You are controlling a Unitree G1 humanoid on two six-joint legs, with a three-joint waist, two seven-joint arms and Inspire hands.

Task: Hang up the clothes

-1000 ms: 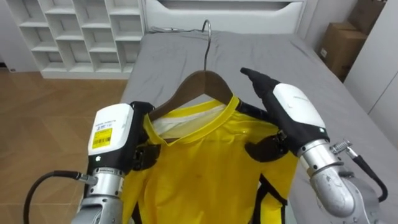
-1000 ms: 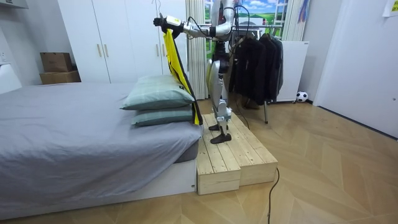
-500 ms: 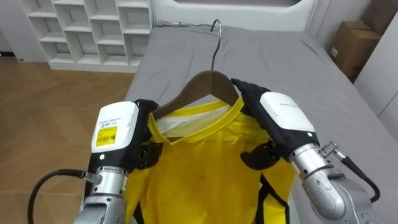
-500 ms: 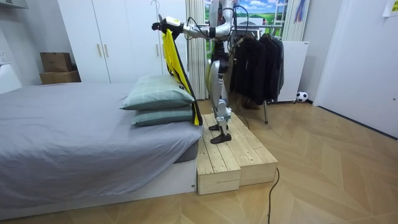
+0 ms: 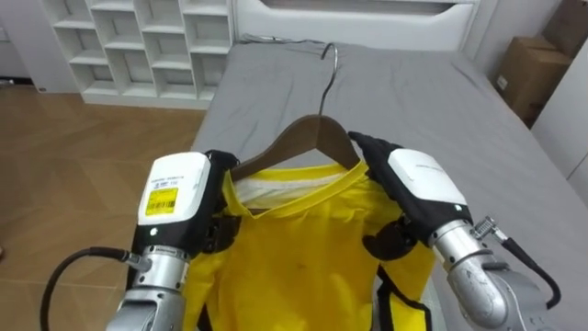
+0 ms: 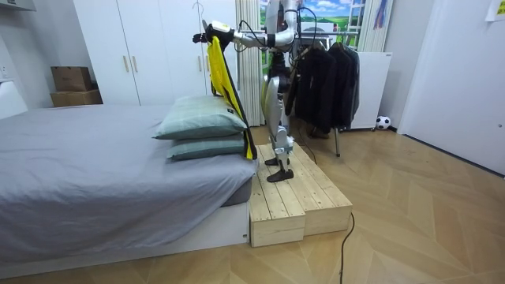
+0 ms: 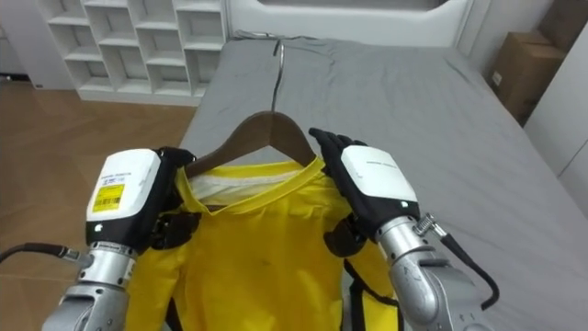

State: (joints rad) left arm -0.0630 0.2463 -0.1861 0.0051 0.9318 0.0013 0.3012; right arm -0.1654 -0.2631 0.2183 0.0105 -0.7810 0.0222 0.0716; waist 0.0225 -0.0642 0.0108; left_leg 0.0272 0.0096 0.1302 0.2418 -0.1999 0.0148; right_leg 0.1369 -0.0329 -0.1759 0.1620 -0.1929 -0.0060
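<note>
I've got the shirt [image 5: 303, 267] on its wooden hanger [image 5: 308, 138] up over the bed [image 5: 413, 92]. Left hand [image 5: 175, 198] fingers clamp one shoulder, right hand [image 5: 418, 184] fingers are open beside the other. The shirt's lower part runs out of view.

A wide bed under a smooth grey cover [image 6: 95, 170] holds two stacked pale green pillows [image 6: 201, 118] beside a stepped platform of pale wooden planks [image 6: 296, 197]. White open cubby shelving [image 5: 138, 46] flanks the bed.
</note>
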